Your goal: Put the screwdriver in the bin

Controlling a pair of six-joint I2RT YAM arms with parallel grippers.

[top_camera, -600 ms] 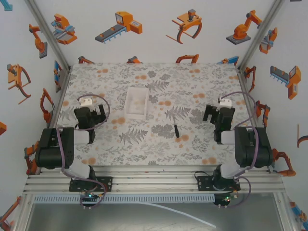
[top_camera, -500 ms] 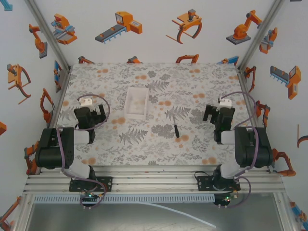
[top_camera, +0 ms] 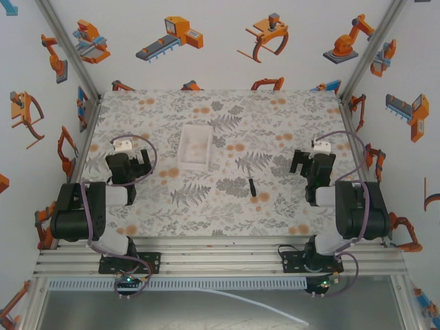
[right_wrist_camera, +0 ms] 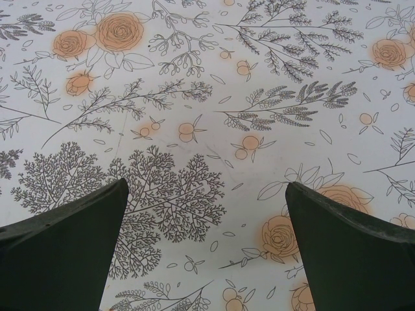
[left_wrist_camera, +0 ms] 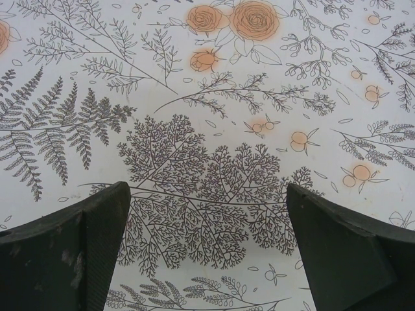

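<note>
Black arms (top_camera: 81,210) (top_camera: 357,206) folded low, jaws parted wide

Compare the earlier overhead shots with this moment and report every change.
Nothing has visibly changed. The screwdriver lies on the table in the same spot, apart from the bin. The left gripper and the right gripper are both open over bare tabletop and hold nothing.
</note>
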